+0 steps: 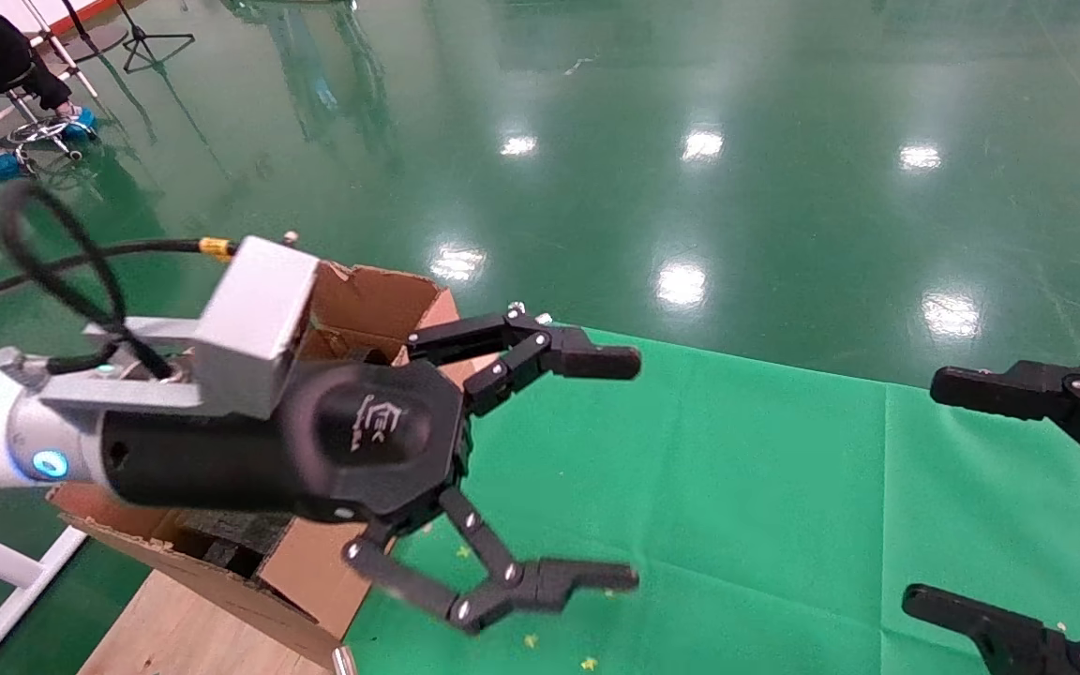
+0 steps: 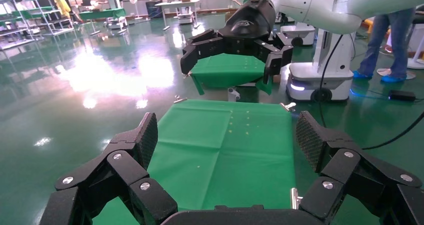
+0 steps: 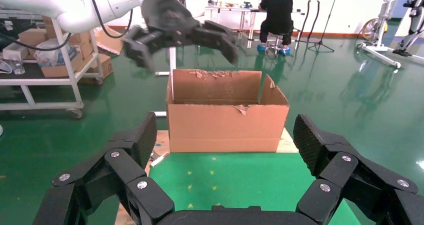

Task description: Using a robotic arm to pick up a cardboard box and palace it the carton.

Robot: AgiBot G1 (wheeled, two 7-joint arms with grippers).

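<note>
The small taped cardboard box shows in no view. The large carton [image 1: 373, 298] with torn flaps stands at the left end of the table, mostly behind my left arm; the right wrist view shows its front wall [image 3: 227, 125]. My left gripper [image 1: 629, 469] is open and empty, raised above the green cloth just right of the carton; it also shows in the left wrist view [image 2: 227, 135] and, farther off, in the right wrist view [image 3: 182, 50]. My right gripper [image 1: 929, 492] is open and empty at the table's right side, facing the carton [image 3: 225, 135].
A green cloth [image 1: 737, 487] covers the table, clipped at its corners, with small yellow marks on it. Bare wood [image 1: 174, 637] shows beside the carton. Shiny green floor lies beyond. A seated person [image 3: 277, 10] and a cart with boxes [image 3: 50, 50] are far off.
</note>
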